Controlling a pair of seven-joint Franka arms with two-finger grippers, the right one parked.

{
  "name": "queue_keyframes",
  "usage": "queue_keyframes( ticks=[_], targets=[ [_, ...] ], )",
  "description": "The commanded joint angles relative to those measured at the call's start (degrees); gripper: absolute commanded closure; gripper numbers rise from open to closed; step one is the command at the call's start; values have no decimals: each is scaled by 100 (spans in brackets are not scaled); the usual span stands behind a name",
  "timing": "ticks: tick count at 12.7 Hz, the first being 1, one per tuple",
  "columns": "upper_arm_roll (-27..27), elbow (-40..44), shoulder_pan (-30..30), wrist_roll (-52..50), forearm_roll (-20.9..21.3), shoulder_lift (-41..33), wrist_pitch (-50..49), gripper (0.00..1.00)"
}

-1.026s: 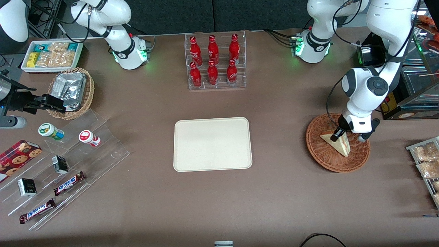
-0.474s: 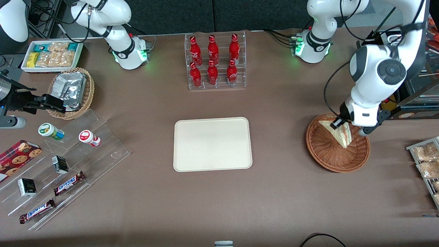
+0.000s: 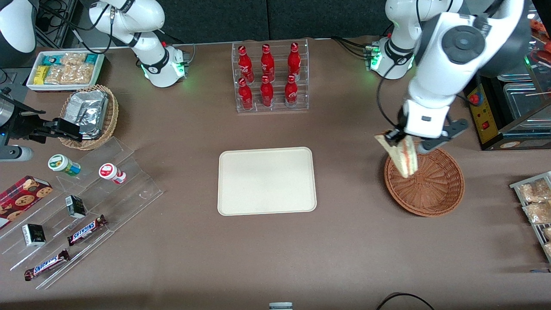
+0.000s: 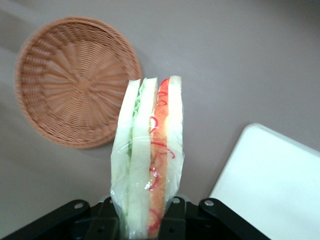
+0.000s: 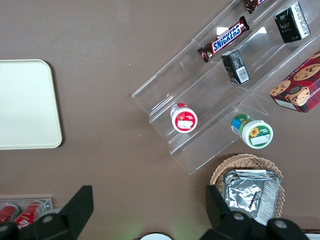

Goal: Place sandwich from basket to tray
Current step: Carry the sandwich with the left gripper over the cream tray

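Wrapped sandwich (image 3: 402, 156) hangs edge-down from the end effector (image 3: 404, 140) above the basket (image 3: 434, 189); tray (image 3: 267, 181) bare.

You have a brown worktop (image 3: 344, 241). At its edge farthest from the front camera, mid-length: a clear rack (image 3: 272, 107) holding 6 red bottles (image 3: 267, 64), 2 rows of 3.

Toward the parked arm's end:
- white bin of snack packets (image 3: 64, 69), farthest from the camera
- tan wicker basket (image 3: 109, 125) with foil packets (image 3: 86, 110), just nearer than the bin
- clear stepped display (image 3: 129, 189) carrying a green-lidded jar (image 3: 63, 165), a red-lidded jar (image 3: 112, 173), 2 small dark boxes (image 3: 75, 206) (image 3: 33, 234) and 2 Snickers bars (image 3: 87, 229) (image 3: 46, 264)
- cookie box (image 3: 21, 198) beside the display

Toward the working arm's end: wire rack of bagged snacks (image 3: 533, 202).
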Motion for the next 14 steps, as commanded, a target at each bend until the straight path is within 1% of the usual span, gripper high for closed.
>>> queue_keyframes(
  ticks=[1, 2, 3, 5, 6, 7, 8, 9, 10, 12, 14],
  targets=[
    [-658, 567, 6, 93, 66, 738, -46, 100],
    [-896, 917, -134, 51, 258, 1133, -37, 100],
    [-968, 1173, -457, -80, 486, 1520, -37, 100],
    [-960, 1446, -1195, -353, 1030, 2214, 7, 100],
    [-960, 1622, -1347, -354, 1225, 2654, 112, 100],
    [-960, 1772, -1531, -372, 1322, 3102, 356, 100],
    [-925, 1869, -1741, -450, 1436, 3393, 663, 100],
    [-890, 1913, -1900, -668, 1646, 3657, 962, 100],
    [-889, 1905, -1919, -845, 1970, 3843, 1122, 100],
    [-890, 1914, -2059, -1397, 2507, 4194, 1246, 100],
    [-889, 1887, -2078, -1837, 2895, 4502, 1596, 100]
  ],
)
